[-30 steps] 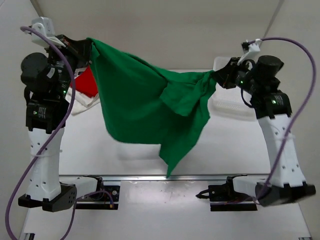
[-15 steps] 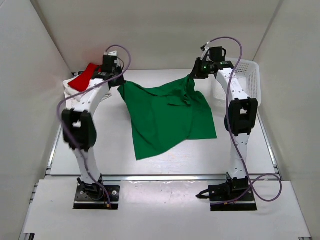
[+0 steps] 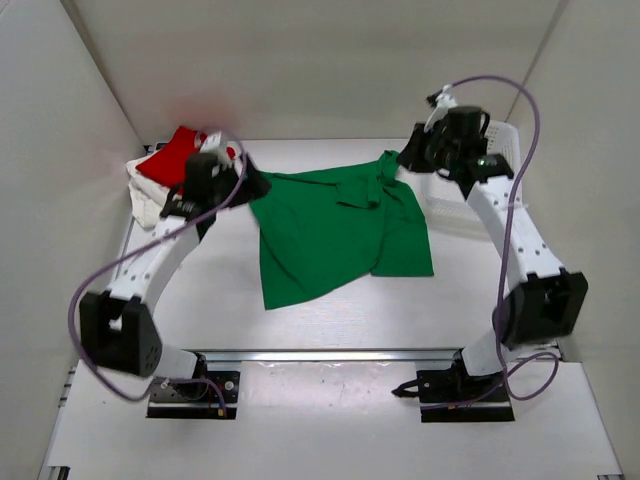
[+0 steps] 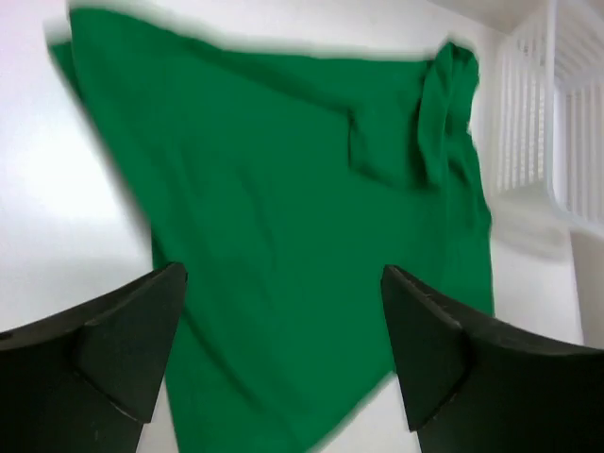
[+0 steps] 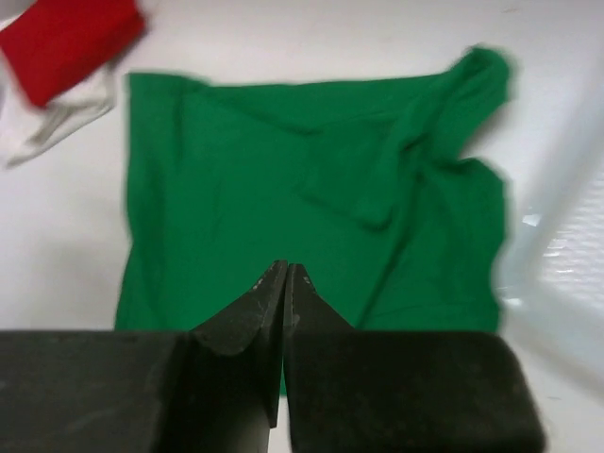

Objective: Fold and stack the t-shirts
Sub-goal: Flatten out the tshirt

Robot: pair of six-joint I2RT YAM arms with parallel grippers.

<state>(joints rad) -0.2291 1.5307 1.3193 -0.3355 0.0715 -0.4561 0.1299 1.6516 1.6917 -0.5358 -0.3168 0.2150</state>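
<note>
Our left gripper (image 4: 283, 283) gapes wide above the green t-shirt (image 4: 283, 170), holding nothing. Our right gripper (image 5: 285, 274) is pinched closed, apparently clear of it.

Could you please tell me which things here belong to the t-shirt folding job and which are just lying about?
Belongs to the job:
green t-shirt, spread on the table
red t-shirt
off-white t-shirt, beneath the red one

Just lying about:
white basket, far right
</note>
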